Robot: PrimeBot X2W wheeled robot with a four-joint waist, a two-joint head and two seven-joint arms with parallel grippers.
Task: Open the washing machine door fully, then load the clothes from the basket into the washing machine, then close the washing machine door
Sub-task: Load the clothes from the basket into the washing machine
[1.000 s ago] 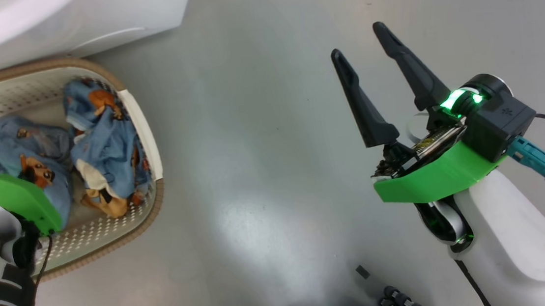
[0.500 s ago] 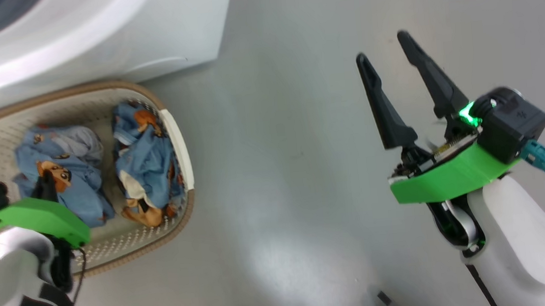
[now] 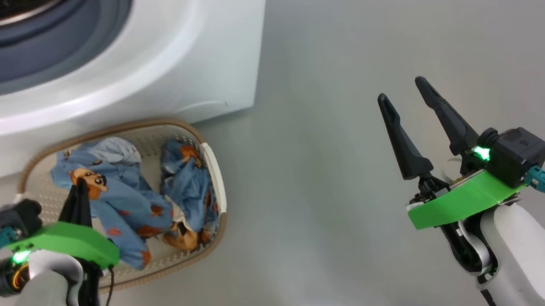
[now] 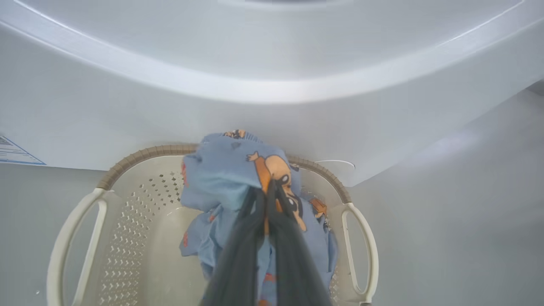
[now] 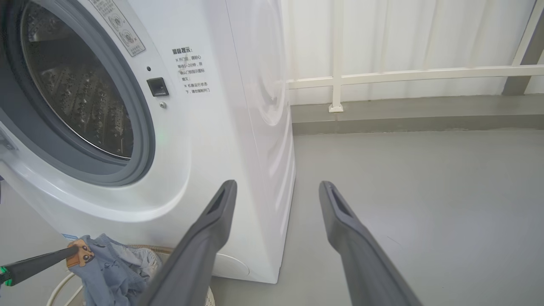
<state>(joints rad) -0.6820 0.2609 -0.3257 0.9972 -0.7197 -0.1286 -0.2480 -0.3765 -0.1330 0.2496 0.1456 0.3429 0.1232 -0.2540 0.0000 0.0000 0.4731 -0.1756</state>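
L gripper (image 3: 80,188): fingers pressed together, pinching one blue cartoon-print bundle (image 3: 123,200) over the basket. R gripper (image 3: 400,90): fingers spread, holding nothing, out over bare floor (image 3: 342,43), well apart from the basket on the robot's right.

Washing machine (image 3: 172,73): mouth uncovered, steel drum (image 5: 80,97) w/ nothing inside as far as can be seen, grey gasket (image 3: 23,61) round it. So the door-open step looks done.

Basket (image 3: 117,127): on the floor, right against the machine front, below the mouth.

Clothes: pinched bundle looks partly raised, top at the fingertips, lower end draped in the basket. 2nd bundle (image 3: 189,190) lies at the basket's right end, untouched.

Est. progress: step 1 of 3 done, loading barely begun, neither item in the drum. Left to do: carry bundle 1 to drum, fetch bundle 2, shut door.
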